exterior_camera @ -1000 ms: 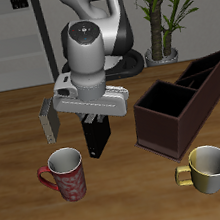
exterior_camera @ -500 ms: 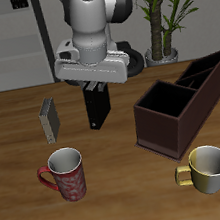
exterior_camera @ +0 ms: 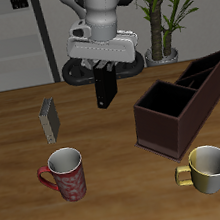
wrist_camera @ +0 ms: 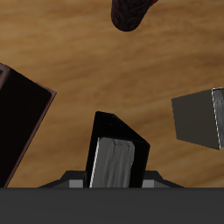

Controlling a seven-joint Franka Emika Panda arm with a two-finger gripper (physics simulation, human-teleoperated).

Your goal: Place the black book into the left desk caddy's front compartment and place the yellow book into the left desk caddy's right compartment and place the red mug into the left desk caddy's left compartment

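Note:
My gripper (exterior_camera: pixel 103 75) is shut on the black book (exterior_camera: pixel 104 89) and holds it upright, well above the table. In the wrist view the book (wrist_camera: pixel 122 138) sits against a grey finger pad (wrist_camera: pixel 114 164). The dark maroon left desk caddy (exterior_camera: pixel 175 121) stands beside and below the book, apart from it; its edge also shows in the wrist view (wrist_camera: pixel 19 122). The yellow book (exterior_camera: pixel 50 120) stands upright on the table on the book's other side and shows in the wrist view (wrist_camera: pixel 199 118). The red mug (exterior_camera: pixel 66 176) stands near the table's front edge and shows in the wrist view (wrist_camera: pixel 133 10).
A plain pale-yellow mug (exterior_camera: pixel 208 169) stands in front of the caddy near the table's front edge. A potted plant (exterior_camera: pixel 162 17) stands behind the caddy. Dark shelving (exterior_camera: pixel 5 43) lies behind the table.
The gripper has risen with the black book, lifting it off the table, and has shifted back and a little toward the caddy. The other things have not moved.

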